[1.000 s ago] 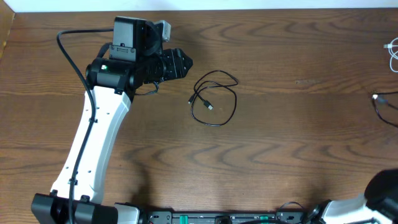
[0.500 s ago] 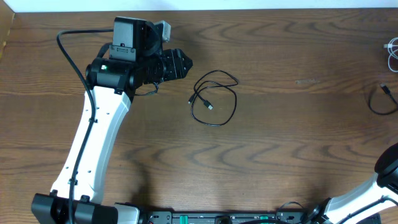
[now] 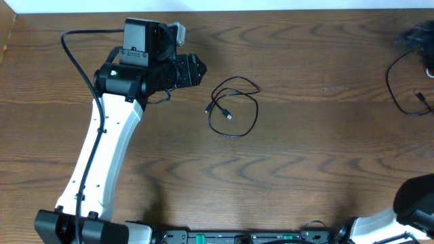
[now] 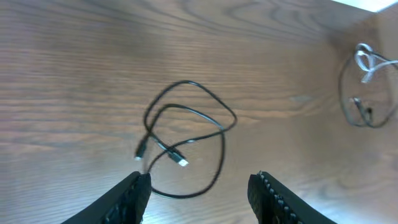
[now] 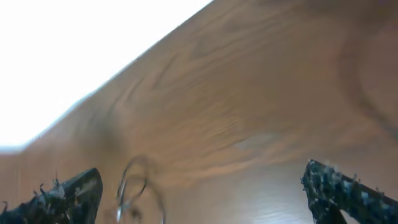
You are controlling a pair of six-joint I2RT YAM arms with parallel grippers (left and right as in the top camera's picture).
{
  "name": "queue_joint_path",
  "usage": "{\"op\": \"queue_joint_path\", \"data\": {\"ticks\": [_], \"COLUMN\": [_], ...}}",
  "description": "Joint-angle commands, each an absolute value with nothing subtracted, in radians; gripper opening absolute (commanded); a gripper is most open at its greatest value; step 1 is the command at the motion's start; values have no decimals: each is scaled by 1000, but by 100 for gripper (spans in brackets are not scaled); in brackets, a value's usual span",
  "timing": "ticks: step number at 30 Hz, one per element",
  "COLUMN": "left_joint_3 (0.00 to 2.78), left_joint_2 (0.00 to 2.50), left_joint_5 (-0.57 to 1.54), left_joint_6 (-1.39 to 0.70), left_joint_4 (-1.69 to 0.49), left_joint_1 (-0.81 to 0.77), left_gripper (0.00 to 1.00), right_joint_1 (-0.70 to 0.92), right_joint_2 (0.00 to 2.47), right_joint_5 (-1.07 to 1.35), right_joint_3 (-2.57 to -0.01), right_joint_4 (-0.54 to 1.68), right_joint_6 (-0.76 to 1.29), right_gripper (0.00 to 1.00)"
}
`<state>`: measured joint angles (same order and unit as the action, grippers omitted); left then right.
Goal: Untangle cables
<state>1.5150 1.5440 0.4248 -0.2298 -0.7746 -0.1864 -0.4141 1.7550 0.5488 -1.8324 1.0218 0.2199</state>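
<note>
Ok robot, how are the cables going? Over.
Left tool open, empty. Right tool open. Black cable looped, lying free. Nothing in the way.

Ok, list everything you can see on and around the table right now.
looped black cable: one, black, loose loops mid-table
second black cable: one, black, right edge of the table
white cable: one, white, beside the second black cable
table: one, brown wood
left arm: one, white and black, left side
left gripper: one, black, open, facing the looped black cable
right arm: one, bottom right corner, partly in view
right gripper: one, black, open, blurred
</note>
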Motion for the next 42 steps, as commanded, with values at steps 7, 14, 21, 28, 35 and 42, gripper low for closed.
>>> {"op": "queue_joint_path", "data": {"ticks": [7,14,21,28,35,42], "left_joint_3": [1522,1522,1522,1522,1521,1520], "left_joint_2": [1561,1562,1562,1562,1562,1562], "left_joint_5": [302,301,302,302,302,302], "left_joint_6": [-210,-208,-179,-179,-179,-179], "left_joint_4": [-802,-875,-879,-880,-882,-883], "left_joint_1": [-64,17,17,17,17,17], "left_gripper": [60,60,60,60,60,60], "right_joint_1": [-27,159,271,348,363,388], "right_joint_2": [1891,2051,2154,2221,2251,2252], "right_joint_5": [586,537,410,298,297,214], "right_joint_3": [-1794,-1793,-1793,-1792,-1792,-1789], "right_joint_4": [1019,1025,992,958,911,935], "right_joint_6": [119,-30,-169,-266,117,387], "right_gripper": [99,97,94,90,79,59]}}
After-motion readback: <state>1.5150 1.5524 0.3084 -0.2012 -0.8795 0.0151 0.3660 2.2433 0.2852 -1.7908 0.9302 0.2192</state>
